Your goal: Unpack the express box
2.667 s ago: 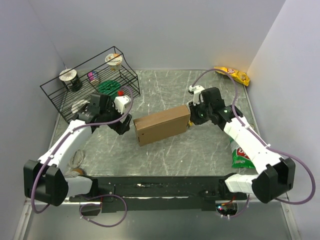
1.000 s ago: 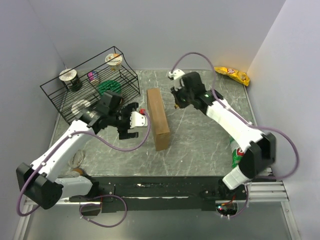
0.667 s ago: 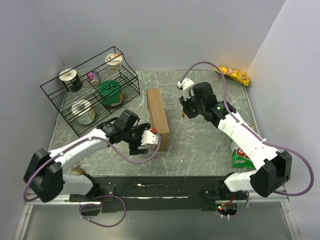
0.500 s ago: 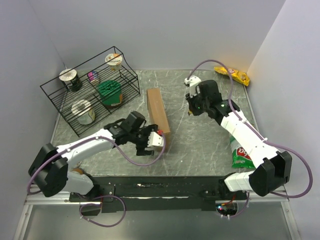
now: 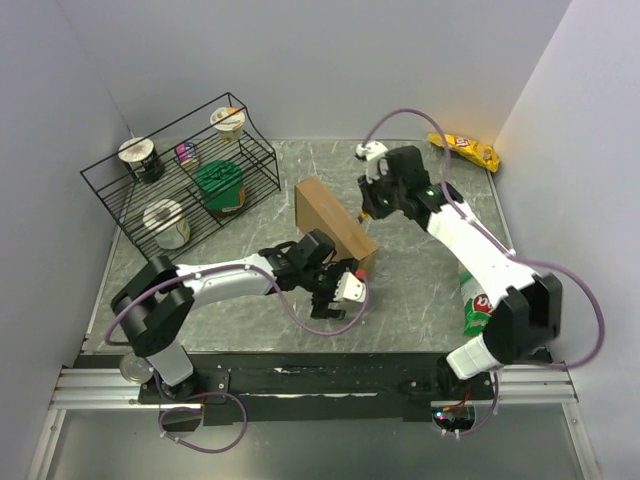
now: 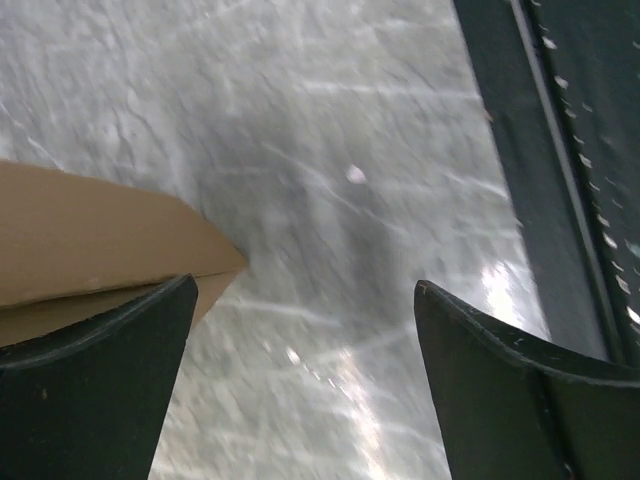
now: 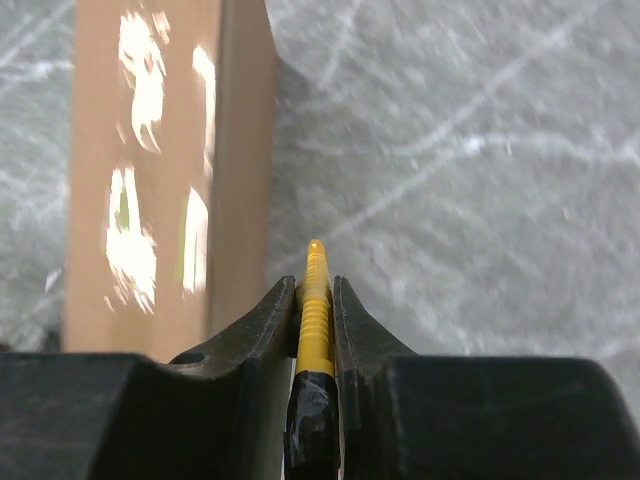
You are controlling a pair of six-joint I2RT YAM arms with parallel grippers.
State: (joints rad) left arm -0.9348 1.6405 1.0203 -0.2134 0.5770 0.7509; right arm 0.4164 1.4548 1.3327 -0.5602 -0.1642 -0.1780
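Note:
The express box (image 5: pixel 335 222) is a plain brown carton in the middle of the table, standing on its narrow edge with a narrow face turned up. My left gripper (image 5: pixel 340 296) is open at its near right corner. In the left wrist view that corner of the express box (image 6: pixel 100 235) pokes in beside the left finger (image 6: pixel 95 390), and bare table lies between the fingertips of the left gripper (image 6: pixel 305 284). My right gripper (image 5: pixel 366 208) hovers at the box's far right side, shut on a yellow ridged tool (image 7: pixel 316 300) with black tape. The express box (image 7: pixel 165 170) lies left of the right gripper (image 7: pixel 315 287).
A black wire basket (image 5: pixel 118 196) at the back left holds cups and a green container (image 5: pixel 220 187). A yellow snack bag (image 5: pixel 466 150) lies at the back right and a green bag (image 5: pixel 480 312) by the right arm. A black rail (image 6: pixel 580 180) runs along the table's near edge.
The box has turned on the table, its near end swinging right, still standing on its narrow edge. My left gripper has slid right to its near corner. My right gripper has moved left toward the box.

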